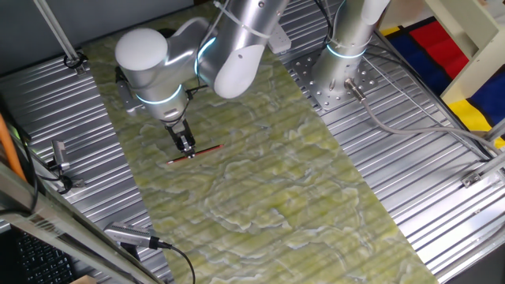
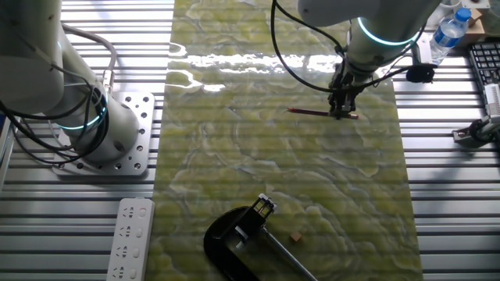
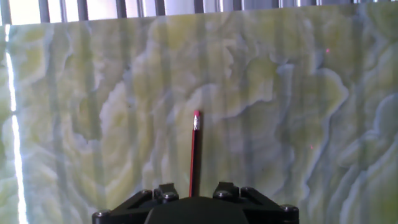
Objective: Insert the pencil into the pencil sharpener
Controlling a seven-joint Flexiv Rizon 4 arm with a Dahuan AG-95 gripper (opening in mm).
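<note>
Gripper (image 1: 187, 150) fingers point straight down at the pencil (image 1: 196, 153), which lies flat on the green mat (image 1: 276, 197). The tips sit on each side of it near one end. I cannot tell if they are squeezing it or just next to it.

From the hand view the pencil (image 3: 194, 155) is thin, straight and red, with a small pale band near the far end. It looks light and stiff, like wood, and its painted skin is smooth, so it may slip or roll. My guess is that a grip near the middle keeps it from tipping, and a soft squeeze is enough.

The mat is shiny with wavy green and white swirls. Around it is ribbed silver metal. The pencil sharpener (image 2: 234, 234) is black, round and glossy, well apart from the pencil, at the other end of the mat. A white power strip (image 2: 129, 242) lies beside it on the metal.
</note>
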